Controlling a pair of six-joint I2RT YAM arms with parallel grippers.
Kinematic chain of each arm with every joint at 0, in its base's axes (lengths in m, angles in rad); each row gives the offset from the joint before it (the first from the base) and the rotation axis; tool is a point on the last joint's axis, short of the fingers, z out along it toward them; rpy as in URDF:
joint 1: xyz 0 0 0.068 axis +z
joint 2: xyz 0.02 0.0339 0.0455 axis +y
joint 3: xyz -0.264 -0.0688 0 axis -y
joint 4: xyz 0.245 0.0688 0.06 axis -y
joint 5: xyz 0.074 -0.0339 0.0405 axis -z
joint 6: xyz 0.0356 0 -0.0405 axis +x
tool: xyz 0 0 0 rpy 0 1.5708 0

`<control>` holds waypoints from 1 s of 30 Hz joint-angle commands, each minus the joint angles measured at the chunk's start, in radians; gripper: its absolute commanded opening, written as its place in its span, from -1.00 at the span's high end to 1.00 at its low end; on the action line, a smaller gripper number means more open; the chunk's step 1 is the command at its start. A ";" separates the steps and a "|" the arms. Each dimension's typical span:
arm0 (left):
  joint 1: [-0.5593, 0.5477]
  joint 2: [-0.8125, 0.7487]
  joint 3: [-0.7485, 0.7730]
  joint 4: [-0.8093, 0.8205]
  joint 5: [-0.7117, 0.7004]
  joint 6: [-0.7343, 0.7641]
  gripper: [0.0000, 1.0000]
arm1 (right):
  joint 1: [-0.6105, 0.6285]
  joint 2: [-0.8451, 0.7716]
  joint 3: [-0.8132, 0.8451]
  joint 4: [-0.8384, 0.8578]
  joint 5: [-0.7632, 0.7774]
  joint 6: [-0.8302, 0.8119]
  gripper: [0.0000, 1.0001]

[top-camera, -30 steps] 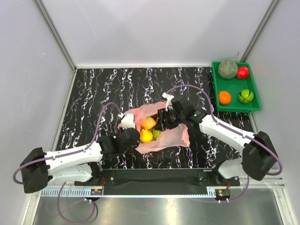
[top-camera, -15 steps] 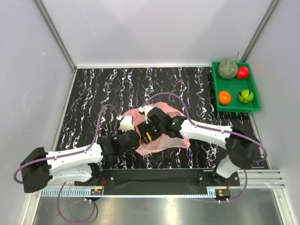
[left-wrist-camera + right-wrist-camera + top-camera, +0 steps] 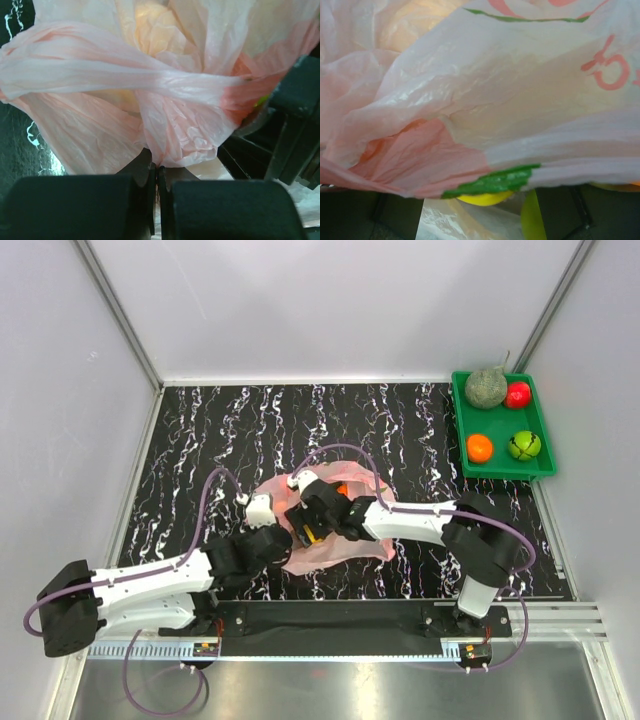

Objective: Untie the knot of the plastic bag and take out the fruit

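Reaching into the plastic bag (image 3: 345, 548) for fruit is what's going on here, I'm guessing, with the bag sitting about mid-surface (image 3: 220, 440), a bit toward the near edge. The left fingers (image 3: 90, 205) are pressed together and pinching a fold of the pink film at the bag's near-left side, and a band of it is stretching taut across that wrist view. The right fingers (image 3: 605, 215) are sitting inside the mouth and looking spread as far as I can tell, though film is draping over most of that camera. A yellow fruit (image 3: 485, 198) is showing in the gap between them. I'm not seeing a tied knot anywhere, and an orange fruit (image 3: 342, 489) is peeking out at the far side, so I'm reading the bag as not tied shut. To do this bit well, I'm thinking the left arm should be pulling its pinch up and toward the left edge so the mouth is gaping. The right should be going in low and closing on fruit only, not loose plastic, or that crinkly stuff is coming along for the ride. Lifting slowly is going to matter too, since round fruit is prone to rolling. The green tray (image 3: 500, 425) in the far right corner is looking like the drop spot.
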 commanded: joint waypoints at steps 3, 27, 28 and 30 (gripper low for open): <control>-0.005 -0.061 -0.020 0.027 -0.031 -0.033 1.00 | 0.028 -0.004 -0.022 0.088 0.004 0.007 -0.71; -0.005 -0.034 0.067 0.018 -0.063 0.011 1.00 | 0.030 -0.409 0.055 -0.182 -0.004 -0.012 0.79; -0.005 -0.029 0.076 0.026 -0.063 0.018 1.00 | 0.030 -0.450 0.059 -0.196 -0.008 -0.019 0.78; -0.005 -0.012 0.099 0.046 -0.066 0.025 1.00 | 0.030 -0.490 0.078 -0.239 0.025 -0.026 0.77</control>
